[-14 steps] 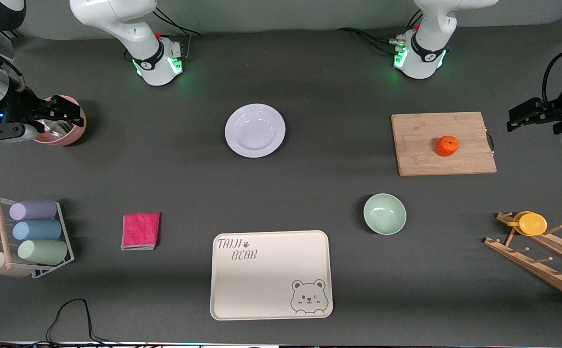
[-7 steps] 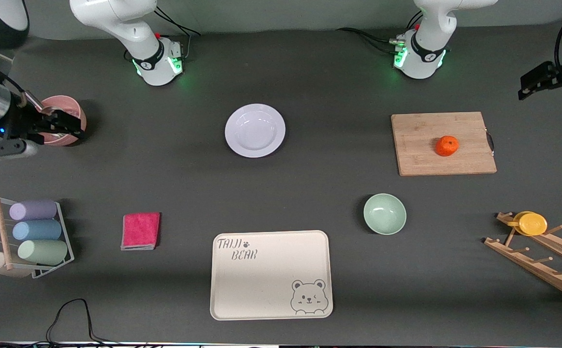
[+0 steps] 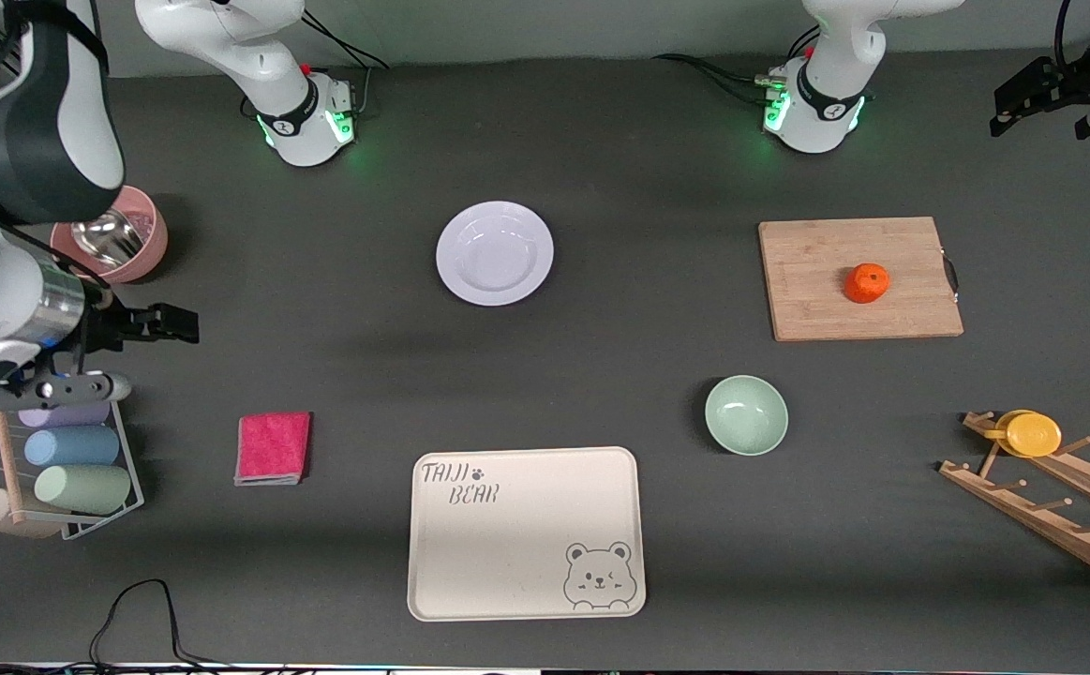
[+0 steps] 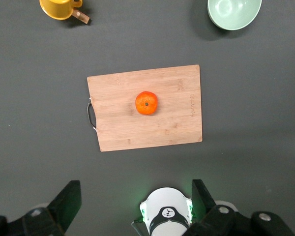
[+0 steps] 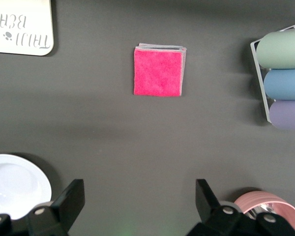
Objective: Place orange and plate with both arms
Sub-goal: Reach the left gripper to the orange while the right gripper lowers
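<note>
Motion is all in the arms: the right claw, which was over the pink bowl, now hangs over bare counter near the cup rack, and the left claw has moved level toward the counter's corner. Both stand apart and empty. Nothing is grasped yet, so I judge the task barely begun. The plate sits mid-counter; the orange rests on the board. The tray reads "TAIJI BEAR".
</note>
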### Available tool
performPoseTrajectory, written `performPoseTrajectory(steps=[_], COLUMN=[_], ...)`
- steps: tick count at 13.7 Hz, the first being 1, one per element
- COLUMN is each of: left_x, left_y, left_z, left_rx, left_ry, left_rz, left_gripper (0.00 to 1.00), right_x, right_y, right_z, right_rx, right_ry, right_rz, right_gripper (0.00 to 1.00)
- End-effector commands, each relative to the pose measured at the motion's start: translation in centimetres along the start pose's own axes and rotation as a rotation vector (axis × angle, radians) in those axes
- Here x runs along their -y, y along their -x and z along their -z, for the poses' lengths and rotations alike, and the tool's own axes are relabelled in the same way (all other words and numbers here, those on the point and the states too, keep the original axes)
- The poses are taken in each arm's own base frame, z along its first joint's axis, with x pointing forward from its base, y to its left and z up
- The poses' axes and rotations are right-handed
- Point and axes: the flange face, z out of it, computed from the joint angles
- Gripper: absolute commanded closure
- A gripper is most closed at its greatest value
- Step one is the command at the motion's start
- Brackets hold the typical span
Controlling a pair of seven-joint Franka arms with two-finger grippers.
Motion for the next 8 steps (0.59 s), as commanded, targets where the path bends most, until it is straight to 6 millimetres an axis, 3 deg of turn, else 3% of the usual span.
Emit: performPoseTrajectory(steps=[1, 5, 8], left_x=[0.4, 0.4, 0.1], left_y=[-0.6, -2.4, -3.7], left_z=[-1.7, -7.8, -14.6], left_rx=[-0.020, -0.025, -0.022], left_ry=[-0.015, -0.016, -0.016], left_rz=[-0.012, -0.021, -0.030], left_gripper=[0.00, 0.00, 0.00], right_x=[0.6, 1.7, 3.1], right_y=[-2.4, -4.9, -6.4], right_z=[-1.6, -3.6, -5.4], right_rx=[0.003, 0.005, 0.018], right_ry=[-0.006, -0.061, -0.142], right_rz=[-0.069, -0.108, -0.163], right_gripper=[0.00, 0.00, 0.00])
